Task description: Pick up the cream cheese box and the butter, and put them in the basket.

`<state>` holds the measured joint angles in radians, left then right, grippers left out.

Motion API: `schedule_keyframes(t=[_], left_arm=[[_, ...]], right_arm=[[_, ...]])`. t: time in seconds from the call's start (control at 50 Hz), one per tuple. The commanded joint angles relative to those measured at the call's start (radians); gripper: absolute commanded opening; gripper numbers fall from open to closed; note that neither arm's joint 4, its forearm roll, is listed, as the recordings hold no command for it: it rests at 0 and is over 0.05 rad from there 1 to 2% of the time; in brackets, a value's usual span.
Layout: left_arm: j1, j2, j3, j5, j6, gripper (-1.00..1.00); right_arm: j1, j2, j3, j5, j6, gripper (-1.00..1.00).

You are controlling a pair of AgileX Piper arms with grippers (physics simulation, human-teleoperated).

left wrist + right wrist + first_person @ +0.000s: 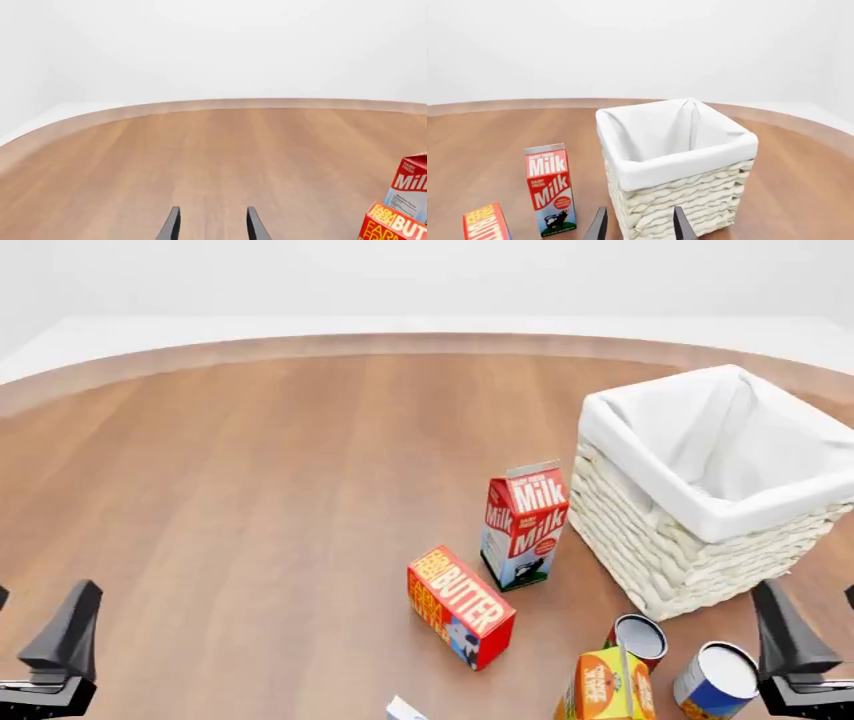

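The butter (461,605), a red oblong box with white lettering, lies on the table in front of the milk carton. One end of it shows in the left wrist view (393,225) and in the right wrist view (486,222). A white and pale-blue corner of the cream cheese box (404,710) peeks in at the front view's bottom edge. At the right stands the white wicker basket (667,550), with nothing inside its cloth lining (674,200). My left gripper (30,625) (212,225) is open at the near left, far from the boxes. The right gripper (817,615) (639,226) is open near the basket's front.
A red-and-white milk carton (523,525) stands upright between the butter and the basket. An orange juice carton (607,688) and two cans (641,638) (714,680) sit in front of the basket. The table's curved far edge (400,340) runs along the back.
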<state>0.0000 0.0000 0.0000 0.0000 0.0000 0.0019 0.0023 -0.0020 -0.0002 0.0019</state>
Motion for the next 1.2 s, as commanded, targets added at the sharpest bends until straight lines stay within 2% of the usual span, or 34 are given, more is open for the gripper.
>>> schedule_keyframes(t=[0.02,0.2,0.28,0.3,0.36,0.38,0.4,0.46,0.52,0.56,0.62,0.66,0.7,0.78,0.82,0.86,0.92,0.94,0.96,1.0,1.02,1.12,1.2], left_arm=[[0.000,0.000,0.000,0.000,0.000,1.00],[0.000,0.000,0.000,0.000,0.000,1.00],[0.000,0.000,0.000,0.000,0.000,1.00],[0.000,0.000,0.000,0.000,0.000,1.00],[0.000,0.000,0.000,0.000,0.000,1.00],[0.000,0.000,0.000,0.000,0.000,1.00],[0.000,0.000,0.000,0.000,0.000,1.00],[0.000,0.000,0.000,0.000,0.000,1.00],[0.000,0.000,0.000,0.000,0.000,1.00],[0.000,0.000,0.000,0.000,0.000,1.00],[0.000,0.000,0.000,0.000,0.000,1.00],[0.000,0.000,0.000,0.000,0.000,1.00],[0.000,0.000,0.000,0.000,0.000,1.00],[0.000,0.000,0.000,0.000,0.000,1.00],[0.000,0.000,0.000,0.000,0.000,1.00],[0.000,0.000,0.000,0.000,0.000,1.00],[0.000,0.000,0.000,0.000,0.000,1.00],[0.000,0.000,0.000,0.000,0.000,1.00],[0.000,0.000,0.000,0.000,0.000,1.00],[0.000,0.000,0.000,0.000,0.000,1.00],[0.000,0.000,0.000,0.000,0.000,1.00],[0.000,0.000,0.000,0.000,0.000,1.00],[0.000,0.000,0.000,0.000,0.000,1.00]], right_arm=[[0.005,0.007,-0.004,-0.001,0.007,1.00],[0.032,0.063,-0.007,-0.031,0.036,1.00],[0.047,0.058,-0.015,-0.011,0.053,1.00],[0.043,0.056,-0.014,-0.008,0.034,1.00],[0.052,0.053,-0.023,0.006,0.048,1.00],[0.057,0.047,-0.030,0.013,0.027,1.00],[0.066,0.054,-0.048,0.024,0.042,1.00],[0.083,0.056,-0.072,0.044,0.030,1.00],[0.109,0.093,-0.134,0.073,0.013,1.00],[0.134,0.122,-0.174,0.082,0.024,1.00],[0.165,0.142,-0.225,0.109,-0.001,1.00],[0.188,0.167,-0.257,0.121,0.011,1.00],[0.226,0.185,-0.285,0.136,-0.010,1.00],[0.260,0.196,-0.316,0.154,-0.033,1.00],[0.276,0.218,-0.357,0.175,-0.024,1.00],[0.292,0.242,-0.394,0.190,-0.041,1.00],[0.315,0.252,-0.391,0.187,-0.057,1.00],[0.328,0.259,-0.410,0.200,-0.050,1.00],[0.358,0.285,-0.450,0.223,0.008,1.00],[0.346,0.282,-0.448,0.216,-0.004,1.00],[0.377,0.312,-0.482,0.233,0.041,1.00],[0.464,0.420,-0.607,0.312,0.013,1.00],[0.499,0.462,-0.661,0.346,-0.009,1.00]])
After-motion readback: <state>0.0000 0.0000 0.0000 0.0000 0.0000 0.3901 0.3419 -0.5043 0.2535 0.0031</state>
